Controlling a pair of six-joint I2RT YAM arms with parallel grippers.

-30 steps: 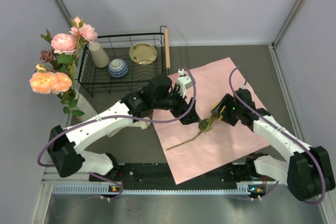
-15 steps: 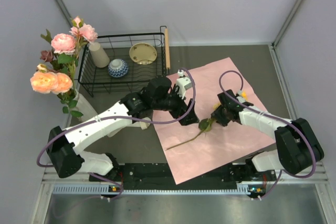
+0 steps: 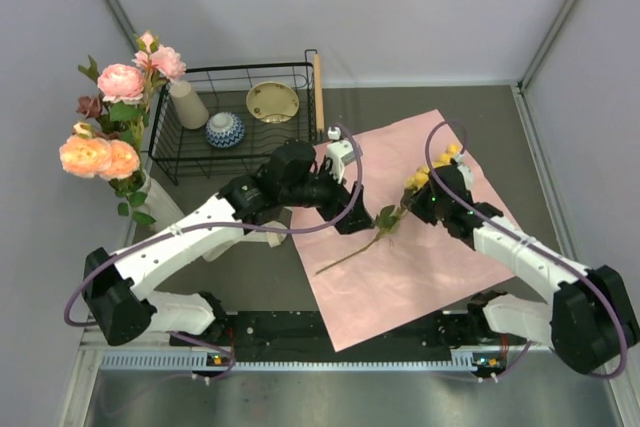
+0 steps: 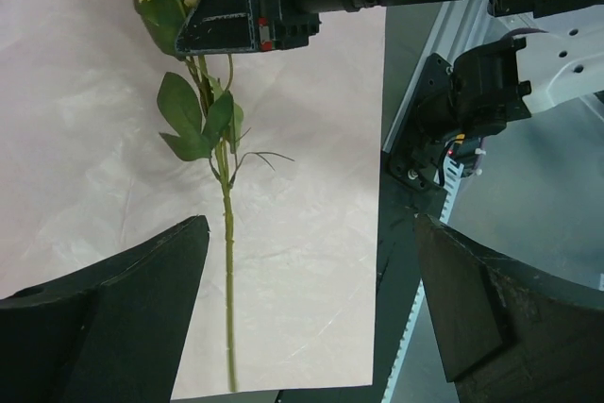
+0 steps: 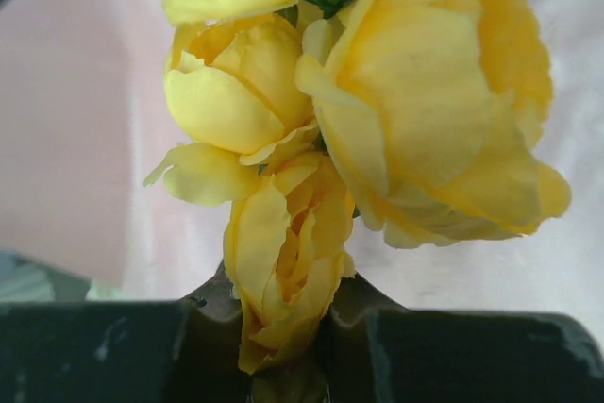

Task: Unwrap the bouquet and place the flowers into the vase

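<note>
Yellow roses (image 5: pixel 377 92), several soft, layered blooms clustered on one spray, are sitting just above the right gripper (image 5: pixel 285 351), whose dark fingers are pressing together on the stalk right under the lowest bud, so it is gripping the spray. From the overhead view the spray is stretching diagonally across the pink wrapping paper (image 3: pixel 420 267), blossoms toward the far right and the thin green stem (image 4: pixel 226 271) running toward the sheet's near left edge; whether the stem's end is touching the paper cannot be told. The left gripper (image 4: pixel 311 228) is hovering over that stem with its broad matte black fingers spread wide on either side, holding nothing and touching nothing. A few flat, pointed leaves (image 4: pixel 193 120) are branching off the stem below the blooms. The paper is lying unfolded, lightly creased, on the dark table (image 3: pixel 400 107). Well apart on the far left, the vase (image 3: pixel 158 202) is standing with pink roses (image 3: pixel 122 82) and peach roses (image 3: pixel 95 155) rising from it on leafy stems. Beside it a black wire basket (image 3: pixel 240 69) is holding a smooth beige cup (image 3: pixel 187 104), a blue-and-white bowl (image 3: pixel 225 129) and a round plate (image 3: pixel 272 101).
</note>
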